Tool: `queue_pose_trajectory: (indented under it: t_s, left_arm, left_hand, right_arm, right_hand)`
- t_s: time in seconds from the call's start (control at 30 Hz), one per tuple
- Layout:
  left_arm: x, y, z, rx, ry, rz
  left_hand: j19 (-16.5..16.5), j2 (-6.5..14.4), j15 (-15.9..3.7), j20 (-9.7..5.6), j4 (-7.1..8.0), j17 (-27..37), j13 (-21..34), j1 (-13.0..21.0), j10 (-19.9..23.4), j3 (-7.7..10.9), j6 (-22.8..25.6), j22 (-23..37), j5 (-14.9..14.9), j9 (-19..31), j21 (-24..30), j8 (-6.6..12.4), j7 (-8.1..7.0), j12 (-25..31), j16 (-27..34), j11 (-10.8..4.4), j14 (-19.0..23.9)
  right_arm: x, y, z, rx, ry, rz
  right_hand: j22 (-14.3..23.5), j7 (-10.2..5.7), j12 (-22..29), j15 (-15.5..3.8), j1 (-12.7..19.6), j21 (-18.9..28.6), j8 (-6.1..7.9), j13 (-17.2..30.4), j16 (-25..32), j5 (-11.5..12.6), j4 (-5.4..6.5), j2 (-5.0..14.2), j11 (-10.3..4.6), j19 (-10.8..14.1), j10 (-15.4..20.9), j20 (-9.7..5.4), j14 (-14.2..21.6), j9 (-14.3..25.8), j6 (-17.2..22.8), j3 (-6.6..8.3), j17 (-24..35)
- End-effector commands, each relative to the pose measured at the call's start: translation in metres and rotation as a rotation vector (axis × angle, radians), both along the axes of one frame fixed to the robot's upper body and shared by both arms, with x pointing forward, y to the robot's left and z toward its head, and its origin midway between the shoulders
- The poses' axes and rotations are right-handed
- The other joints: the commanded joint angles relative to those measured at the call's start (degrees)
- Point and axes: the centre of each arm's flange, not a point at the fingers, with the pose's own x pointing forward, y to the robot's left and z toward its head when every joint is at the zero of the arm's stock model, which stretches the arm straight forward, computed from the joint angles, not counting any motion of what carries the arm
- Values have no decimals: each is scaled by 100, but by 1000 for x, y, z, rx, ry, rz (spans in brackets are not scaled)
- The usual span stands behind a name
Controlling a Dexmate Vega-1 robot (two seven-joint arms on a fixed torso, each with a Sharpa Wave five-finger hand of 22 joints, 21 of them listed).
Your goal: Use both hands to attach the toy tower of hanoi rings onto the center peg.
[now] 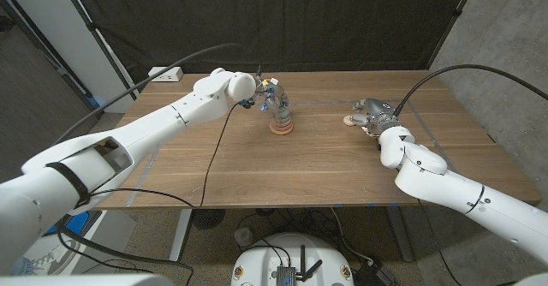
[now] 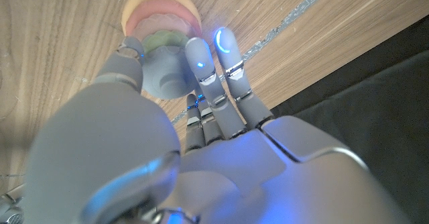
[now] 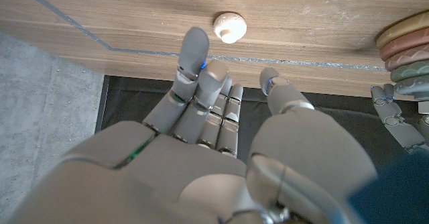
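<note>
My left hand (image 1: 272, 98) is down on the ring stack (image 1: 281, 126) at the far middle of the wooden table (image 1: 257, 170), fingers curled around the top of it. In the left wrist view my fingertips (image 2: 198, 55) and thumb open around a grey-blue ring (image 2: 167, 76) sitting above a green one, a pink one and a tan base ring; I judge I am letting go of that top ring on the center peg, which my hand hides.

My right hand (image 1: 373, 115) hovers over the far right of the table, holding nothing, fingers loosely apart. Just beyond it lies the small pale cap (image 3: 229, 27), a knob-like piece, alone on the wood around the middle of the table's depth and well apart from the stack.

The rings look like smooth painted wood: light, stiff, a bit slippery, not fragile. I would take them by the outer rim, thumb opposite fingers. The cap is small and low, so I think a fingertip pinch at its sides suits it best.
</note>
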Motion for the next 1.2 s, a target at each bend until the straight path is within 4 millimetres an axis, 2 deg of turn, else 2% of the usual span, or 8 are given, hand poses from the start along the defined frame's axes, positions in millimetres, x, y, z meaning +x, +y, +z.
queue_pose_trajectory:
  t_s: [0.03,0.4,0.83,1.2]
  left_arm:
    - [-8,12,1,-24,-7,22]
    - [-18,38,1,-79,-25,54]
    - [-31,63,-5,-135,-58,85]
    - [-43,93,-13,-201,-80,127]
  left_hand:
    - [-13,28,-374,-784,-8,28,9,-45,56,-32,21,9,-27,-1,7,64,0,64,-11,-53,-39]
    - [11,71,-375,-788,-41,52,-10,-17,137,-25,132,0,-27,-29,32,121,-31,111,28,-90,-32]
    - [20,114,-375,-788,-58,50,-25,7,231,-16,218,-5,-24,-50,48,154,-46,150,40,-115,-37]
    - [31,163,-376,-793,-78,53,-28,54,322,7,334,-5,-15,-64,66,192,-91,184,53,-160,-33]
  right_arm:
    - [-2,0,2,-3,-11,9]
    - [3,1,3,-2,-7,14]
    - [6,5,4,-13,-6,22]
    - [12,10,8,-21,-3,37]
  right_hand:
    - [15,10,-6,-136,11,43,-10,14,75,21,-7,6,-15,57,57,-371,64,9,38,54,45]
    - [14,18,-10,-135,1,45,-9,14,89,21,-5,5,-18,66,58,-371,70,10,45,58,49]
    - [16,13,-7,-134,-12,46,-16,12,100,23,-3,6,-10,73,77,-371,67,9,41,67,46]
    - [15,16,-7,-134,-21,43,-22,17,120,26,-3,7,-18,73,80,-372,73,4,43,76,55]
